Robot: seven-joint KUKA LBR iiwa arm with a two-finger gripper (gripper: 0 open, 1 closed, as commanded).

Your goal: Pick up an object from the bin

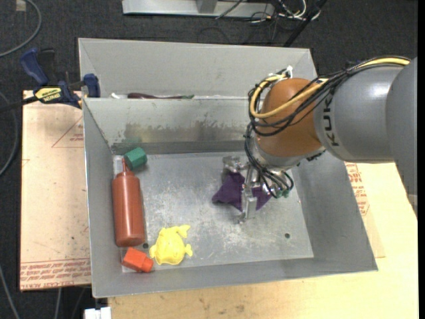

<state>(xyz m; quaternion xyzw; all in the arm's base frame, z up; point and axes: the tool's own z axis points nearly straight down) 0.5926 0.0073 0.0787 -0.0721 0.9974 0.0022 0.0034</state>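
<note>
Grey metal bin (192, 191), floor scuffed. Left side: red-brown bottle (128, 208) lying lengthwise, green block (136, 157) at its upper end. Lower left: orange block (137, 260), yellow toy (171, 245). Purple crumpled piece (229, 190) right of centre.

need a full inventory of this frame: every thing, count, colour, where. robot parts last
bin: 1, grey metal, middle of the view
bottle: 1, reddish-brown, lying along the bin's left wall, cap toward the back
green block: 1, green, back left of the floor, by the bottle's cap
orange block: 1, orange-red, front left corner, below the bottle's base
yellow toy: 1, yellow, soft-looking, front left, right beside the orange block
purple thing: 1, purple, crumpled shape, right of the floor's centre, under the gripper
arm: 1, grey, reaching in from the right
orange cover: 1, orange, on the wrist, with yellow cables over it
gripper: 1, metal, down on the purple thing
</note>
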